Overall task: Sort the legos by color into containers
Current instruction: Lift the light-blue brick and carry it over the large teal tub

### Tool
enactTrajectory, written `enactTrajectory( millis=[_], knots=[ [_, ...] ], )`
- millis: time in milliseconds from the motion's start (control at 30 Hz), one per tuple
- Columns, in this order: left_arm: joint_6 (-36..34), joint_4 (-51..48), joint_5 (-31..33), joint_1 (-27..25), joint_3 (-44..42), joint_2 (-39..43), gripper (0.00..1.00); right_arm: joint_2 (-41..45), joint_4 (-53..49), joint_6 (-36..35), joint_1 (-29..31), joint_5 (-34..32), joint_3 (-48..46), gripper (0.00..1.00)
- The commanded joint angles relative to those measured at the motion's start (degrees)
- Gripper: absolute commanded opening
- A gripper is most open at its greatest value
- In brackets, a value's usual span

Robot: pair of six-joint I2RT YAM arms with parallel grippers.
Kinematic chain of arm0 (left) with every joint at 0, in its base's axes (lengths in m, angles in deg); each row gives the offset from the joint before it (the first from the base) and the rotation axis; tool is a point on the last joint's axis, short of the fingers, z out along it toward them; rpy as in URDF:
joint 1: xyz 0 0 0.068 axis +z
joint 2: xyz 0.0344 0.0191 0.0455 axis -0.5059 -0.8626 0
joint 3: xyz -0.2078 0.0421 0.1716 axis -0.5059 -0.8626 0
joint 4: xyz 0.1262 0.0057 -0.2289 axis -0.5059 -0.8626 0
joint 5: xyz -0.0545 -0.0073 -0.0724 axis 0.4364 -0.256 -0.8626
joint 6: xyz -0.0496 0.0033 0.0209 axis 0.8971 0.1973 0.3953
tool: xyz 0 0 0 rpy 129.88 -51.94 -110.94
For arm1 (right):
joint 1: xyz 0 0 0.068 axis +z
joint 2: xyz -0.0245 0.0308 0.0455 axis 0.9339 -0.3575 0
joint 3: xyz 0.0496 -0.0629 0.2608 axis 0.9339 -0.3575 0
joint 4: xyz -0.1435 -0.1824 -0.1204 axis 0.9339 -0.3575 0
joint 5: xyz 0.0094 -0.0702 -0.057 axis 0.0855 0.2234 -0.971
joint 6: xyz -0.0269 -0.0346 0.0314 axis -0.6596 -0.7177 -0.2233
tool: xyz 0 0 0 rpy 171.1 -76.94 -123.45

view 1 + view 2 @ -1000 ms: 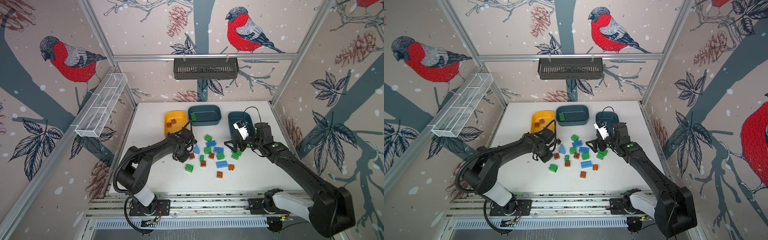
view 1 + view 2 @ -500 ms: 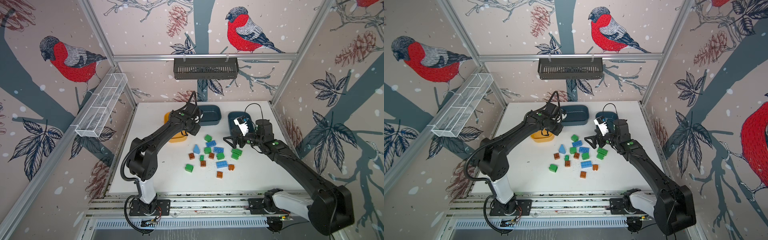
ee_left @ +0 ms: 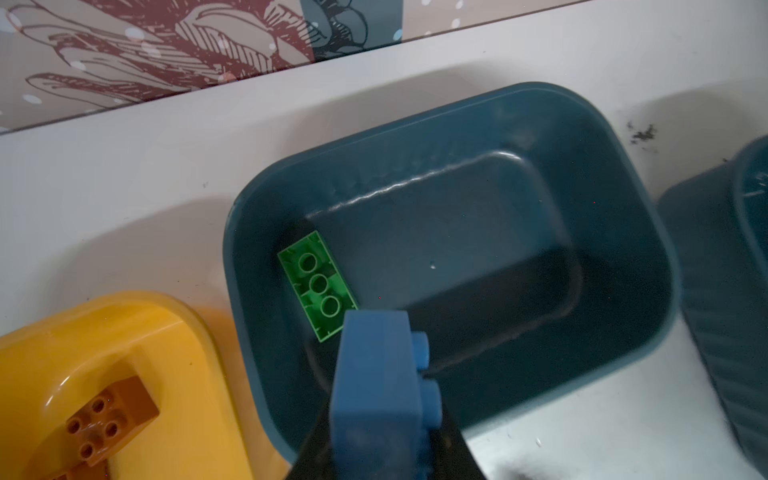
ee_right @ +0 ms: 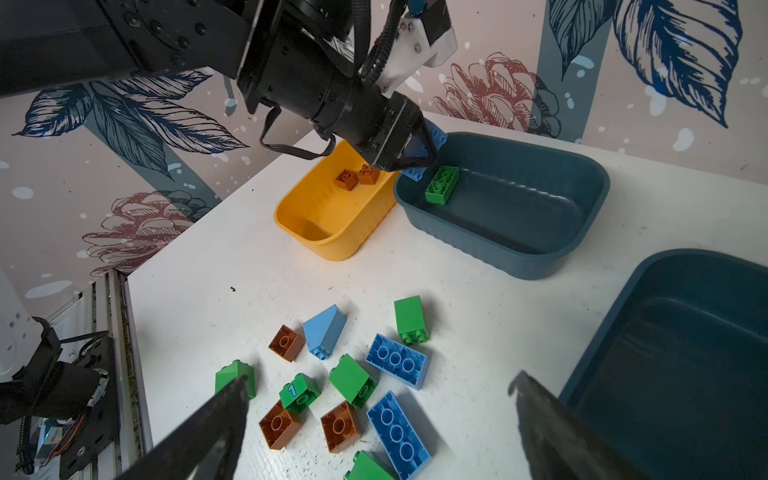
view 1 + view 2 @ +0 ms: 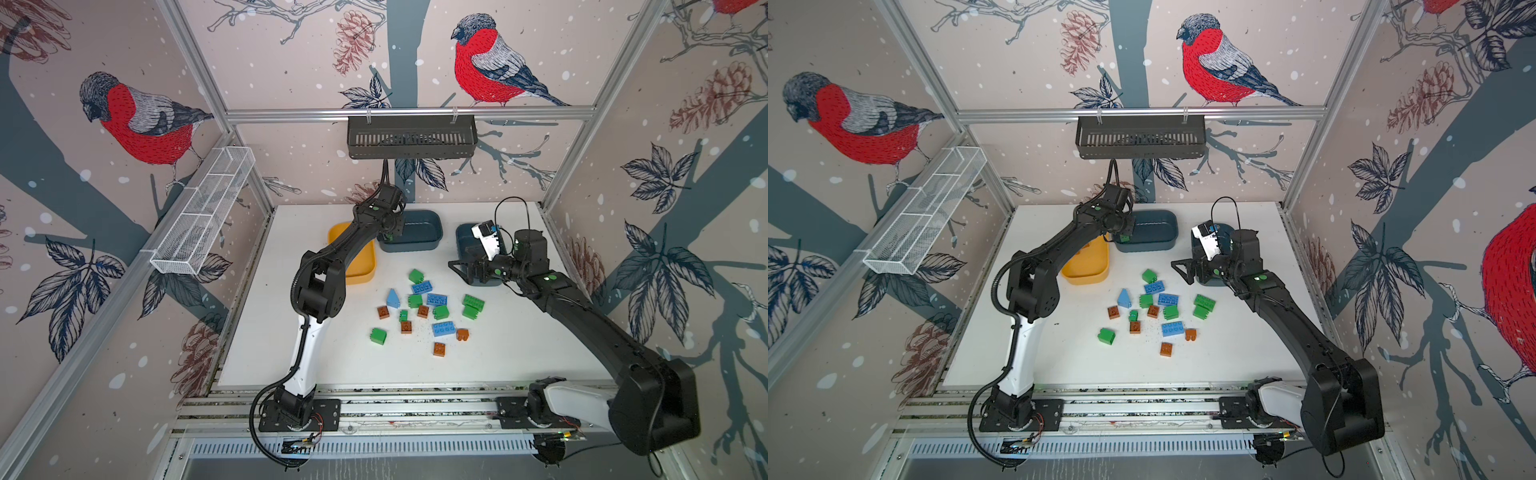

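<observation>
Along the left wall hangs a white wire mesh tray point(image 5: 203, 216), with a broad strip of bare white table point(image 5: 291, 332) below it. At the rear edge, a yellow tub point(image 5: 363, 270) holding brown-orange bricks sits close against the middle teal tub point(image 5: 415, 246). The left arm rises from the front rail, elbow high, forearm crossing above the yellow tub. The left gripper point(image 4: 419, 156) is clamped on a light blue brick point(image 3: 378, 386) above the middle tub's left end, where one green brick point(image 3: 318, 284) lies. The loose legos point(image 5: 436, 299) cluster mid-table, bare surface all round. The right arm stretches low from the front right. The right gripper point(image 5: 461, 270) is spread wide and empty, beside the right teal tub point(image 4: 685, 353). A dark slotted basket point(image 5: 411, 137) hangs on the back wall.
</observation>
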Motion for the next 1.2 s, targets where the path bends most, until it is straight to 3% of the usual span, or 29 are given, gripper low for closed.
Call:
enactTrajectory(
  millis=[0,100,467,800,1167],
  knots=[
    [3.24,0.79,0.51,0.31,4.4,-3.7,0.17,-0.01,0.51,0.24,-0.41,-0.51,0.39,0.99],
    [4.72,2.51,-0.08,0.58,5.88,-5.7,0.17,0.08,0.17,0.11,-0.76,-0.6,0.0,0.99],
    [9.44,8.93,-16.2,-1.37,4.95,-5.63,0.17,0.5,-0.61,-0.35,-2.47,-1.18,-0.98,1.0],
    [15.59,12.89,-19.27,-8.2,4.41,-3.64,0.16,2.5,-2.37,-1.6,-7.03,-2.28,-2.64,0.99],
    [21.07,17.38,-16.92,-14.44,10.57,-10.04,0.16,5.59,-2.38,-0.04,-9.64,-5.17,-4.31,0.99]
  ],
)
